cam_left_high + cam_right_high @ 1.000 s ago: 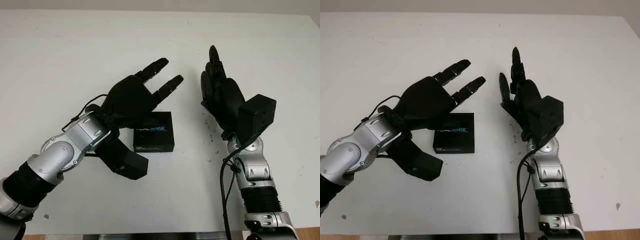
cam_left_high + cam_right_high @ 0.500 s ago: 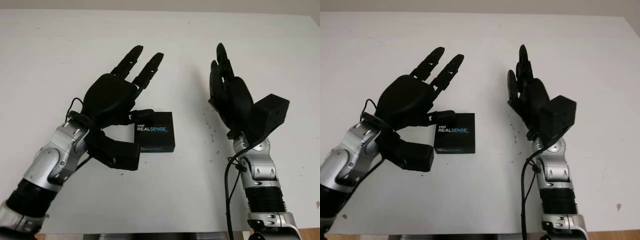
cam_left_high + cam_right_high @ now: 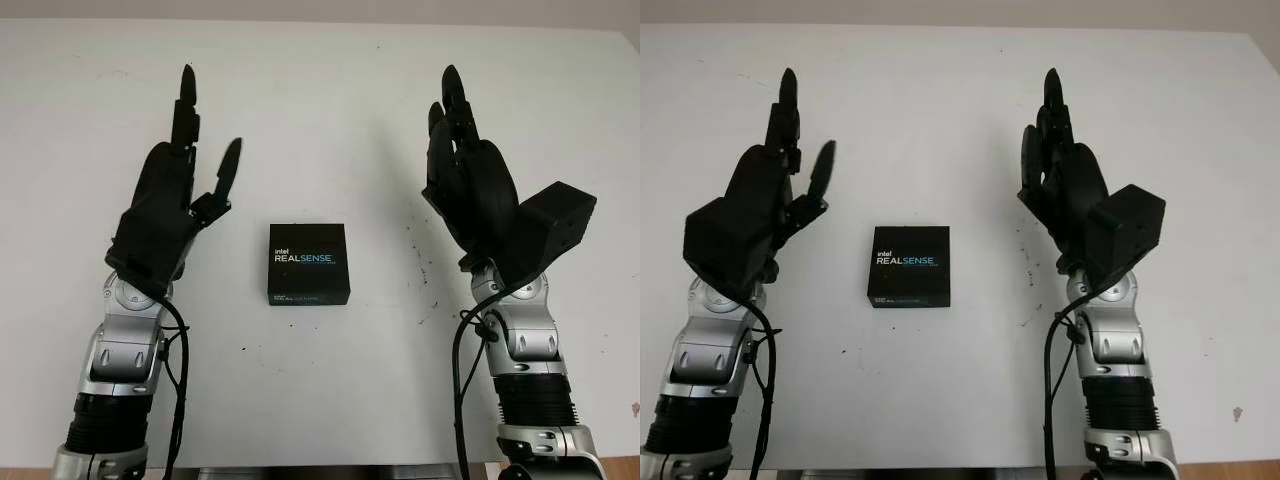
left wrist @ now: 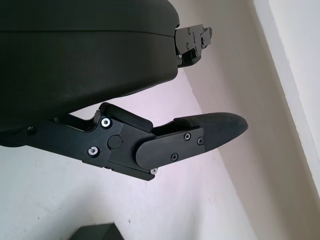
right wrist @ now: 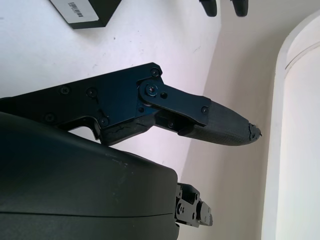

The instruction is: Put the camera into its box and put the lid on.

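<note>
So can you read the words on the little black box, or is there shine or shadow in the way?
In the left eye view the RealSense box reads clearly, with no glare on its lid and only soft shadows on the white table. In the right wrist view the right hand looks huge and dark from closeness, and the box's label is too small to read.

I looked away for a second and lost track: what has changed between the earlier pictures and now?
The left hand has swung off the closed box to its left side, open and raised. The right hand has drifted slightly up and right, still open. The box lies in the same spot on the table, lid on.
</note>
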Action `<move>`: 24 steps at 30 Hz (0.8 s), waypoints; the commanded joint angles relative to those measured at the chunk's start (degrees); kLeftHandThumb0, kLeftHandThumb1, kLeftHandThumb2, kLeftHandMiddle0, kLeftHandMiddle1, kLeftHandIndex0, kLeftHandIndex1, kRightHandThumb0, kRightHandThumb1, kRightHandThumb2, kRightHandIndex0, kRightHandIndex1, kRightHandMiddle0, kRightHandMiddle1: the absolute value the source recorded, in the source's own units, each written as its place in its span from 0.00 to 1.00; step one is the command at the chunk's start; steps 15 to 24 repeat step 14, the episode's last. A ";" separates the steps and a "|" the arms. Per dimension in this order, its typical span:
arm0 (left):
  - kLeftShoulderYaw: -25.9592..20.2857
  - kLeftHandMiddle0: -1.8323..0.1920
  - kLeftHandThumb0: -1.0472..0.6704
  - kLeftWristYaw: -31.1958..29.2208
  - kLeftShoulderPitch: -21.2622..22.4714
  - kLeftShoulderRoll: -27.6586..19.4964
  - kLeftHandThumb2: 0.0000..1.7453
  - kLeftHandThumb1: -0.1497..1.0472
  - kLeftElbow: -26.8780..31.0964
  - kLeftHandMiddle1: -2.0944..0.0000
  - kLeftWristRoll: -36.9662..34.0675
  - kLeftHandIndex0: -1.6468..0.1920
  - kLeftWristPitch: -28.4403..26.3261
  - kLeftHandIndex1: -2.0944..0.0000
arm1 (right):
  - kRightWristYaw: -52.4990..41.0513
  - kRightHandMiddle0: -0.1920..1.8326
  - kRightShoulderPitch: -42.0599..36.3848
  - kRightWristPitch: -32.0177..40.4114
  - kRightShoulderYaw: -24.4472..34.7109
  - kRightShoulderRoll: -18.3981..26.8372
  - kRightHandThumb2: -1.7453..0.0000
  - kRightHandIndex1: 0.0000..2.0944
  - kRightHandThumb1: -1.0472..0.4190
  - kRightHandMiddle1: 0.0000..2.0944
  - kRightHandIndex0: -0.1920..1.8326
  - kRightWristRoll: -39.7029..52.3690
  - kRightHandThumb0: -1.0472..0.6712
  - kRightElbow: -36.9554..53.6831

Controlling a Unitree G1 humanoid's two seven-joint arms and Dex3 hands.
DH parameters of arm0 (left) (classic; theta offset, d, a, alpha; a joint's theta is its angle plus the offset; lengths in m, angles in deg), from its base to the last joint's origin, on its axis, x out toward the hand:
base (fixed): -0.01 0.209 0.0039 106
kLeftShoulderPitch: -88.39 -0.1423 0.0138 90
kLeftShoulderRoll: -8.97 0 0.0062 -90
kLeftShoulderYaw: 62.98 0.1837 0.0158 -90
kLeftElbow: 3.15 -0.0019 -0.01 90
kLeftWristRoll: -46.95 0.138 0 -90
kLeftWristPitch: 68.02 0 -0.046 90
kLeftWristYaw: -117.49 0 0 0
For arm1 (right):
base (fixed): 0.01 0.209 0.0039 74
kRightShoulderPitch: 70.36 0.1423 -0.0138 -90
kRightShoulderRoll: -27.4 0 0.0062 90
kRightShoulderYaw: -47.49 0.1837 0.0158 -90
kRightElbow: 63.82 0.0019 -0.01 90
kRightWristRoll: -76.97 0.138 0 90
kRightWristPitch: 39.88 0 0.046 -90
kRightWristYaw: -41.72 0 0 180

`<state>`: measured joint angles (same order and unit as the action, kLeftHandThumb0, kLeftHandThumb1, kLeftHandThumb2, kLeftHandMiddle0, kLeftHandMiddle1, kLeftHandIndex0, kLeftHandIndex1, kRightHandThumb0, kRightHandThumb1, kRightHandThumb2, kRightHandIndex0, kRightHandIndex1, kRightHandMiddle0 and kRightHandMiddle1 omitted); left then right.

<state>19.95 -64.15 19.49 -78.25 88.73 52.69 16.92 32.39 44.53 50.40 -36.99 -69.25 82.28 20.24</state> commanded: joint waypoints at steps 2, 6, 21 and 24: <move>-1.32 1.00 0.17 0.68 -0.51 0.86 0.38 1.00 -1.33 1.00 -2.03 1.00 2.26 1.00 | 0.63 0.00 -1.42 1.46 -0.60 -0.58 0.58 0.00 0.00 0.00 0.00 -0.13 0.16 2.18; -2.16 1.00 0.15 0.28 -0.67 1.22 0.37 1.00 -2.19 1.00 -4.78 1.00 4.06 1.00 | 1.87 0.00 -1.96 2.21 -1.32 -1.16 0.57 0.00 0.00 0.00 0.00 -0.87 0.16 2.83; -3.81 1.00 0.14 -2.59 -1.28 0.93 0.40 1.00 -0.50 1.00 -11.16 1.00 2.56 1.00 | 3.67 0.00 -2.34 2.62 -2.44 -1.53 0.58 0.00 0.00 0.00 0.00 -2.91 0.12 2.23; -3.81 1.00 0.14 -2.59 -1.28 0.93 0.40 1.00 -0.50 1.00 -11.16 1.00 2.56 1.00 | 3.67 0.00 -2.34 2.62 -2.44 -1.53 0.58 0.00 0.00 0.00 0.00 -2.91 0.12 2.23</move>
